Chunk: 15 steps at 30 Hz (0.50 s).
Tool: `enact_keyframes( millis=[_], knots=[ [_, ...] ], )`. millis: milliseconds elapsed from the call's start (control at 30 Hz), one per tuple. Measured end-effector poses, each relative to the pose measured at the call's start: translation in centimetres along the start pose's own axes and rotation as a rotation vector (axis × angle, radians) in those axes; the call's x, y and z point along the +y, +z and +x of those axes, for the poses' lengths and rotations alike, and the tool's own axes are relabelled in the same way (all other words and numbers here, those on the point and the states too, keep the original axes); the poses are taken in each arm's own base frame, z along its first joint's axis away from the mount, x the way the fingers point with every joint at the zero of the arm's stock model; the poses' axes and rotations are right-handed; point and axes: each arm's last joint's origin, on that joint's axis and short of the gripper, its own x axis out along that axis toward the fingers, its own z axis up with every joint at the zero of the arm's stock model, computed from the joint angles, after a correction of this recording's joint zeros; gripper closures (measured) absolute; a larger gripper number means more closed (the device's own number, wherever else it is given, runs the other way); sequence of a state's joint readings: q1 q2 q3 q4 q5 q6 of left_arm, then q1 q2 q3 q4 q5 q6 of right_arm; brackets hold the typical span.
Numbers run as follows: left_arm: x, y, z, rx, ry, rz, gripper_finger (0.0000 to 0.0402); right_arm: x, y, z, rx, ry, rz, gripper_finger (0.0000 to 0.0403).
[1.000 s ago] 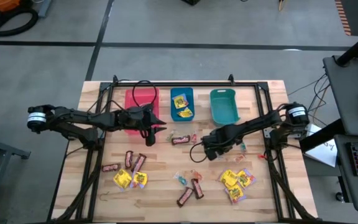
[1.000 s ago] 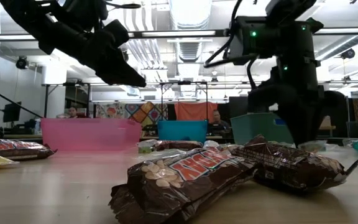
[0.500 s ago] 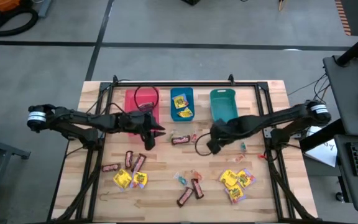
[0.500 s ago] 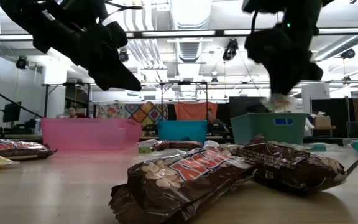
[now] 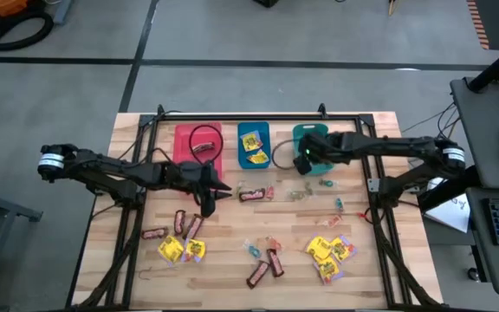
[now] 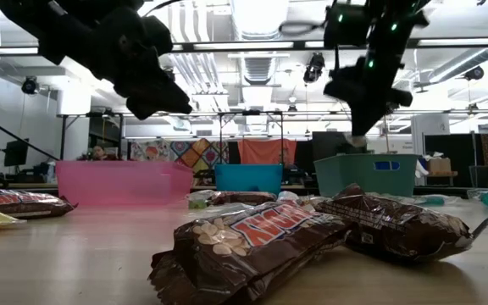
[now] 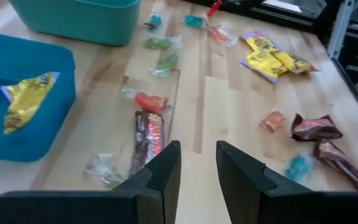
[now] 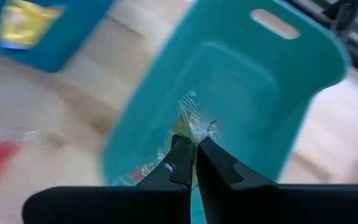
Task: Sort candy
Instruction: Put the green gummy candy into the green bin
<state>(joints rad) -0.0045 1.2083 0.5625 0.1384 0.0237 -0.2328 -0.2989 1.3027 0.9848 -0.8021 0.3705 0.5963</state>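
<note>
The right gripper (image 5: pixel 302 159) is positioned over the teal bin (image 5: pixel 320 132) at the rear edge of the table (image 5: pixel 379 260). In the right wrist view its fingers (image 8: pixel 180 163) are clenched on a clear twist-wrapped candy (image 8: pixel 192 122), which hangs above the bin interior.

The left gripper (image 5: pixel 217 187) hovers above the table just in front of the red bin (image 5: pixel 184 136). In the left wrist view its fingers (image 7: pixel 165 173) stand slightly apart with nothing between them.

The red bin contains one chocolate bar (image 5: pixel 202 147). The blue bin (image 5: pixel 253 132), between the red and teal bins, contains yellow packets (image 5: pixel 255 156).

Candy on the table:
- One chocolate bar (image 5: pixel 251 195) lies in front of the blue bin, with small twist-wrapped pieces (image 5: pixel 297 193) beside it.
- Several further twist-wrapped pieces (image 5: pixel 325 183) lie in front of the teal bin.
- Three chocolate bars (image 5: pixel 185 224) and two yellow packets (image 5: pixel 182 250) lie toward the left front corner.
- Two chocolate bars (image 5: pixel 265 267) lie near the middle of the front edge, with a teal twist-wrapped piece (image 5: pixel 255 250) just behind them.
- A cluster of yellow packets (image 5: pixel 329 253) lies toward the right front corner.
</note>
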Motion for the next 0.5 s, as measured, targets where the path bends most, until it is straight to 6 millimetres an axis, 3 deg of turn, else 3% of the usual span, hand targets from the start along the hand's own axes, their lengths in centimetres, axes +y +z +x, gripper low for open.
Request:
enact_keyframes(
  millis=[267, 500],
  knots=[
    [-0.1, -0.6, 0.0, 0.056, 0.005, -0.062, 0.0316, -2.1, 1.4, 3.1, 0.07, -0.091, -0.017, 0.0394],
    [-0.1, -0.6, 0.0, 0.056, 0.007, -0.095, 0.0316, -2.2, 1.8, 4.4, 0.08, -0.104, -0.023, 0.0384]
  ],
)
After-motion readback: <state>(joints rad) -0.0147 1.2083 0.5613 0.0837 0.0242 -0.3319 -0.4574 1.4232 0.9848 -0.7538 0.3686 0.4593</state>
